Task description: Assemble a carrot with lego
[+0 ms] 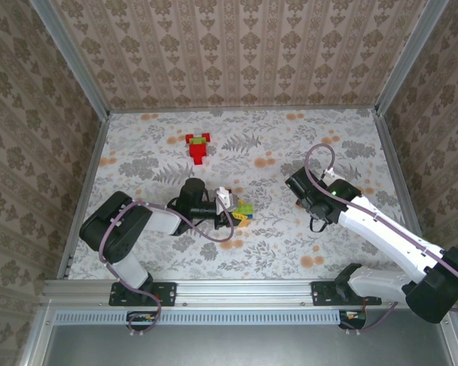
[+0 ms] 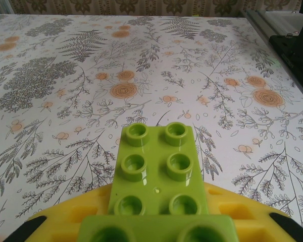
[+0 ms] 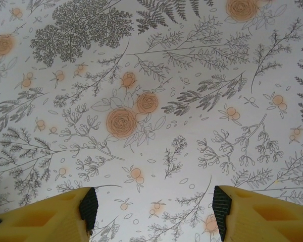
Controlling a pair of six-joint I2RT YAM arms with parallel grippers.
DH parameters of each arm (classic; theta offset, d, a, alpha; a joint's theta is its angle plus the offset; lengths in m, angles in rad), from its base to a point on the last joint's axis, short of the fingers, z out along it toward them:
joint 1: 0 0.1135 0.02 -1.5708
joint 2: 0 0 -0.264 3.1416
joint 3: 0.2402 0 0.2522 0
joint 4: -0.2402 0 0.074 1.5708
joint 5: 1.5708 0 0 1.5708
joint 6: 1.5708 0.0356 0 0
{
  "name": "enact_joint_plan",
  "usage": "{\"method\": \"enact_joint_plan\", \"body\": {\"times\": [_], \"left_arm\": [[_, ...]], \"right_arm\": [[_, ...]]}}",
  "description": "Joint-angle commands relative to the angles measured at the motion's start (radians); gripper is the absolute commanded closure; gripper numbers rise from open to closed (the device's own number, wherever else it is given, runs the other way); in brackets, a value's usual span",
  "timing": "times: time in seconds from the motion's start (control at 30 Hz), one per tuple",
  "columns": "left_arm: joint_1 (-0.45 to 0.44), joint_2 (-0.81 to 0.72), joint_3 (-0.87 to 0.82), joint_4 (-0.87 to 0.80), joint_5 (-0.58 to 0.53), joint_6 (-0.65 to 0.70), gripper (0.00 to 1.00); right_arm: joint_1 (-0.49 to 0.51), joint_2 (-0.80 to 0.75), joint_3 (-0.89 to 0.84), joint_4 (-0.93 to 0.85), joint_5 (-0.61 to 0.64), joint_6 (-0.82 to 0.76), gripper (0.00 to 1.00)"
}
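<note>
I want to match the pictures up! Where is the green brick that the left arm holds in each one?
Top: green brick sits mid-table, at the tip of the left arm.
Left wrist: green brick at bottom middle, close up, held by the left fingers.
Right wrist: right fingers open over the flowery table.
Shared landmark: the flowery table.

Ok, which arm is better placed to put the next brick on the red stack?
Left. The left end effector is shut on a green brick and sits nearer the red stack; the right end effector is open and empty.
</note>
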Motion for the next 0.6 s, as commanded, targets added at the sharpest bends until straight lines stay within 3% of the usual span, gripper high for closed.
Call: {"method": "enact_joint_plan", "body": {"times": [0.0, 0.23, 0.33, 0.4, 0.47, 0.53, 0.57], "left_arm": [[0.018, 0.034, -0.006, -0.074, -0.044, 0.007, 0.66], [0.026, 0.041, -0.012, -0.053, -0.036, -0.002, 0.61], [0.027, 0.045, -0.011, -0.051, -0.031, -0.007, 0.52], [0.028, 0.043, -0.011, -0.049, -0.022, -0.008, 0.41], [0.029, 0.041, -0.014, -0.046, -0.016, -0.012, 0.26], [0.030, 0.040, -0.013, -0.046, -0.012, -0.014, 0.04], [0.030, 0.040, -0.013, -0.044, -0.012, -0.015, 0.00]], "right_arm": [[-0.008, 0.002, -0.011, 0.008, -0.010, -0.051, 0.35], [-0.046, -0.007, -0.023, 0.009, -0.006, -0.049, 0.34], [-0.060, 0.007, -0.023, 0.020, -0.013, -0.067, 0.34], [-0.070, 0.019, -0.023, 0.025, -0.017, -0.075, 0.34], [-0.079, 0.027, -0.029, 0.028, -0.018, -0.079, 0.34], [-0.086, 0.023, -0.046, 0.037, -0.021, -0.078, 0.34], [-0.091, 0.018, -0.052, 0.038, -0.018, -0.078, 0.34]]}}
